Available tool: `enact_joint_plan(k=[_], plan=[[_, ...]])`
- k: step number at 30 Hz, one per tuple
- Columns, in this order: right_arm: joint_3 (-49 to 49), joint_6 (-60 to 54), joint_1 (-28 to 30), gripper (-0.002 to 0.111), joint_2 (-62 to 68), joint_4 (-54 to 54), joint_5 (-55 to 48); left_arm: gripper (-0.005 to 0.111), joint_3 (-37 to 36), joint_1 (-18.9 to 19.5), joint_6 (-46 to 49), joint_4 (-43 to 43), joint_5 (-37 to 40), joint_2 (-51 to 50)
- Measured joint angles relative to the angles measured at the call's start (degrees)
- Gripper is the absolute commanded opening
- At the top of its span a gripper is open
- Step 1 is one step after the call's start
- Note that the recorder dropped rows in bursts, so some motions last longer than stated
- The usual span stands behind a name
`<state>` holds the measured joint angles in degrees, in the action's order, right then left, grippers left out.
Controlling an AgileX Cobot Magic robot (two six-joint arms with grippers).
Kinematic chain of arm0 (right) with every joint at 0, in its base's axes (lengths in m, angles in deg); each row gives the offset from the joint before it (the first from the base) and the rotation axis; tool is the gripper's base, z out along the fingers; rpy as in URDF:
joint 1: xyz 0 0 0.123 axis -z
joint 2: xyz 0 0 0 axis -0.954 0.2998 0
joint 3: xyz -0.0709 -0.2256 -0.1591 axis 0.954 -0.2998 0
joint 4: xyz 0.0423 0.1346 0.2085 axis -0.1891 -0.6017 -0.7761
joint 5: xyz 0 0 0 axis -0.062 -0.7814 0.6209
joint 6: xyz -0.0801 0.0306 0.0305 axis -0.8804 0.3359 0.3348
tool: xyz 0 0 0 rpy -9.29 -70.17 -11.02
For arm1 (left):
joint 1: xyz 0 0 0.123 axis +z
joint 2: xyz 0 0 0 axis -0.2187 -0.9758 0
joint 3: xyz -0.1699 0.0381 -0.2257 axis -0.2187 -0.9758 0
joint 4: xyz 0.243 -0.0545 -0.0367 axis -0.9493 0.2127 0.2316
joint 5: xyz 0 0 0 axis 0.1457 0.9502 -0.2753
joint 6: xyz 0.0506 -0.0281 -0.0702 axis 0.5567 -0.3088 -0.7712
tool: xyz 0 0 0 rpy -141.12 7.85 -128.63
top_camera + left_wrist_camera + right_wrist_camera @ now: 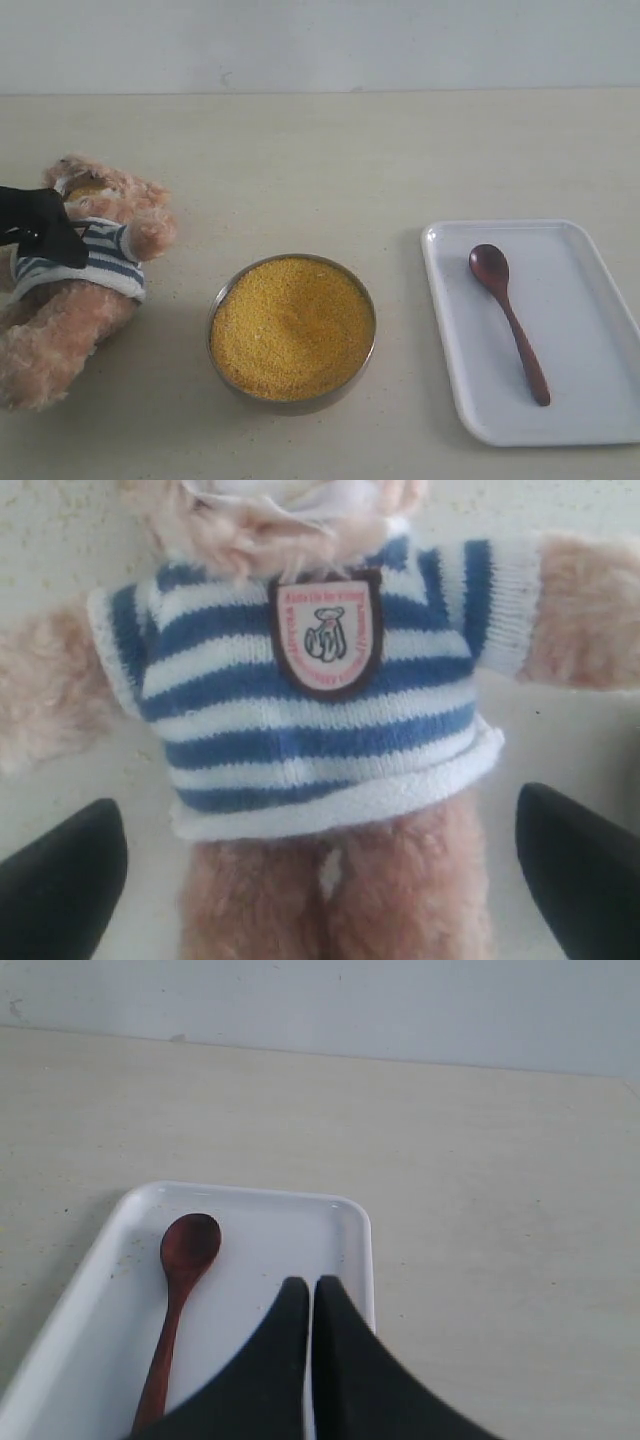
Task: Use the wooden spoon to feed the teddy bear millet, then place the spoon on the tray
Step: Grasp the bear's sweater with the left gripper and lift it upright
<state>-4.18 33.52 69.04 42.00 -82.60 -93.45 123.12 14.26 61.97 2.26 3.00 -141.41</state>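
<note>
The light-brown teddy bear [80,280] in its navy-and-white striped shirt lies at the table's left edge. My left gripper [45,235] hovers over its torso, open, its two black fingers wide on either side of the bear [320,730] with nothing gripped. Golden millet [292,325] fills the round metal bowl [216,312] at centre. The dark wooden spoon [508,318] lies on the white tray [600,330] at the right. My right gripper [312,1285] is shut and empty above the tray [355,1230], beside the spoon [180,1290]; it does not show in the exterior view.
A pale beige tabletop [330,170] runs back to a light wall [320,40]. Bare table lies between bear, bowl and tray.
</note>
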Motion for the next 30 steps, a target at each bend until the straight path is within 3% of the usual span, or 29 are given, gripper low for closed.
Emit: enact_joint_plan(k=[14,16,18,21,22,30], plan=[[0.0,0.0,0.0,0.001,0.0,0.0,0.0,0.108,-0.1,0.0,5.6,6.0,-1.5,-14.2],[0.0,0.0,0.0,0.001,0.0,0.0,0.0,0.096,-0.1,0.0,5.7,6.2,-1.5,-14.7],[0.0,0.0,0.0,0.001,0.0,0.0,0.0,0.072,-0.1,0.0,5.7,6.3,-1.5,-15.1],[0.0,0.0,0.0,0.001,0.0,0.0,0.0,0.015,-0.1,0.0,5.7,6.4,-1.5,-15.1],[0.0,0.0,0.0,0.001,0.0,0.0,0.0,0.005,0.0,0.0,5.7,6.4,-1.5,-15.1],[0.0,0.0,0.0,0.001,0.0,0.0,0.0,0.004,2.2,-0.3,9.5,5.5,2.8,-14.8]])
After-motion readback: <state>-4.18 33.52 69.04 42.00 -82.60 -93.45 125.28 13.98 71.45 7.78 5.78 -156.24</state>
